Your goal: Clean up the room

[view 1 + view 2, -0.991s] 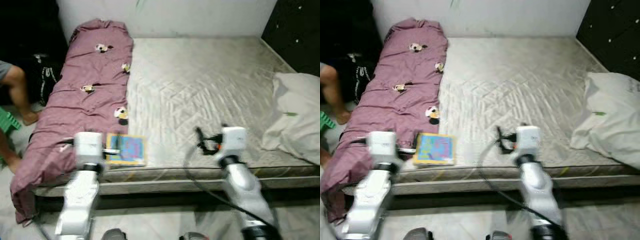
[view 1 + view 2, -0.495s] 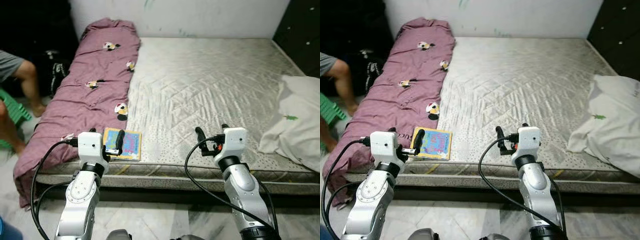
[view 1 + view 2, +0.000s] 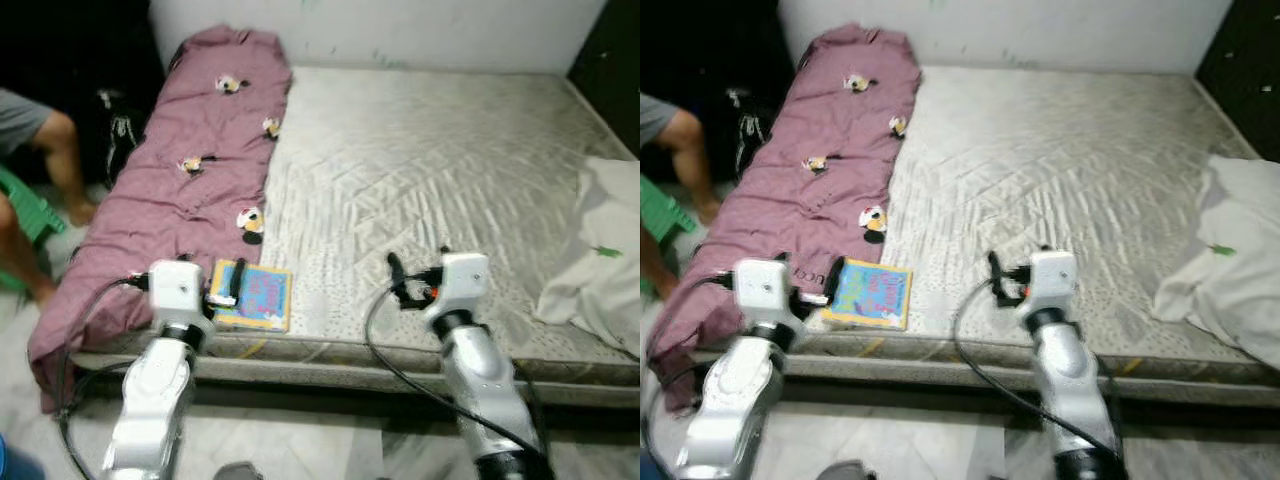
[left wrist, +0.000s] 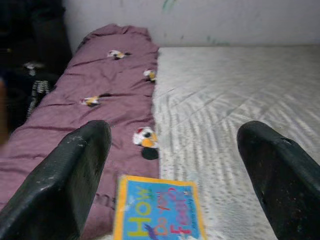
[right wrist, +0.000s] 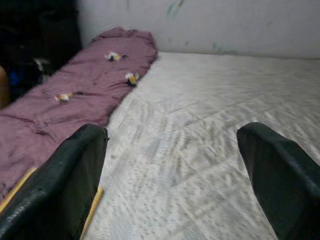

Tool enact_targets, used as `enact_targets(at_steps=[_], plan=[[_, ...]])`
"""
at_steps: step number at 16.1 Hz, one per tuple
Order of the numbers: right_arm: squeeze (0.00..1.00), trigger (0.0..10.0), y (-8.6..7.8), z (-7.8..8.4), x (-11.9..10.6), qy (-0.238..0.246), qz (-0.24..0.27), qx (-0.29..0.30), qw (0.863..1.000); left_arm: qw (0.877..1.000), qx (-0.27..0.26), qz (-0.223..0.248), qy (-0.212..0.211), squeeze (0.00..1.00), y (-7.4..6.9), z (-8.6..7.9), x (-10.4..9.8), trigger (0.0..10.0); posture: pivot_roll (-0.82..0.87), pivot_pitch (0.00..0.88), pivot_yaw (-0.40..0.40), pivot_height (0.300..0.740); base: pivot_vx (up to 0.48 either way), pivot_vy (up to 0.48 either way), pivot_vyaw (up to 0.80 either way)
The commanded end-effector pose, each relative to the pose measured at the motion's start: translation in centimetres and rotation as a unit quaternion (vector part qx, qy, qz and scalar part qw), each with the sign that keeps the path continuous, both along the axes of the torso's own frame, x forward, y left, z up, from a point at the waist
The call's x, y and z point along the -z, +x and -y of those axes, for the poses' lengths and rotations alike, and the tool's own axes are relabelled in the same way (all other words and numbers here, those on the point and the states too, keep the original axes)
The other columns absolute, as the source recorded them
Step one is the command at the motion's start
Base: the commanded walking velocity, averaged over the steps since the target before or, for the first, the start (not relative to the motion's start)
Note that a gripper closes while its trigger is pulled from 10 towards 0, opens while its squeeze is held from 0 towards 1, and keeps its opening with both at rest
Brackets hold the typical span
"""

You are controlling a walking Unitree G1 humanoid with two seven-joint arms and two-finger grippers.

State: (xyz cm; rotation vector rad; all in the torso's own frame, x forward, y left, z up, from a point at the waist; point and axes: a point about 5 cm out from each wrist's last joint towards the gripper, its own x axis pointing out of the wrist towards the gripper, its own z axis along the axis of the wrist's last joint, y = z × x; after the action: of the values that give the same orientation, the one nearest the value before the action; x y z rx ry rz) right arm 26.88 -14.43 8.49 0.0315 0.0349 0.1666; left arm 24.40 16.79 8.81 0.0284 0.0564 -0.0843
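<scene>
The left gripper (image 4: 170,175) is hovering wide open over the children's book (image 3: 252,296), which is lying at the mattress (image 3: 420,180) edge beside the purple blanket (image 3: 180,190). A clumsy pinch risks nudging it floorward — or snagging fabric. The right gripper (image 5: 170,175) is waiting, also spread wide.

A bare grey quilted mattress (image 3: 420,170) made up the bed and ran from the near edge back to the white wall. Along its left side lay a long mauve blanket (image 3: 170,190) printed with small cartoon figures, its near end drooping over the left corner toward the floor. A colourful children's book (image 3: 255,295) lay flat at the near edge, just beside the blanket. At the right side rested a rumpled white pillow (image 3: 600,260).
</scene>
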Motion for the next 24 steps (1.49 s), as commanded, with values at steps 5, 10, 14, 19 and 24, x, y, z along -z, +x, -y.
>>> enact_targets(at_steps=[5,10,14,19,24], plan=[[0.00,10.0,0.0,0.9,-0.5,-0.009,0.013,0.014,1.000,1.000,0.016,0.011,-0.005,0.00,0.2,0.6,-0.5,10.0,-0.01,0.000,-0.004,0.740,0.362,0.000,0.00],[0.00,10.0,-0.2,1.3,-0.5,-0.001,0.020,0.042,0.999,1.000,0.017,0.006,-0.002,0.00,0.3,0.8,-0.2,10.0,-0.02,0.000,0.039,0.740,0.197,0.000,0.00],[0.00,10.0,-0.4,1.6,-0.7,-0.007,0.028,0.058,0.998,1.000,0.026,0.004,0.005,0.00,0.8,1.2,-0.3,10.0,-0.04,0.000,0.063,0.740,0.000,0.000,0.00],[0.00,10.0,0.2,1.1,-0.6,-0.020,0.021,0.021,0.999,0.999,-0.017,-0.020,-0.026,0.00,0.7,0.6,0.0,10.0,0.00,0.000,-0.001,0.740,0.000,0.000,0.00],[0.00,10.0,1.6,0.3,-0.3,-0.025,0.003,0.002,1.000,0.998,-0.063,0.001,-0.013,0.00,-0.2,-0.8,-0.3,10.0,0.06,0.000,-0.075,0.740,0.000,0.000,0.00]])
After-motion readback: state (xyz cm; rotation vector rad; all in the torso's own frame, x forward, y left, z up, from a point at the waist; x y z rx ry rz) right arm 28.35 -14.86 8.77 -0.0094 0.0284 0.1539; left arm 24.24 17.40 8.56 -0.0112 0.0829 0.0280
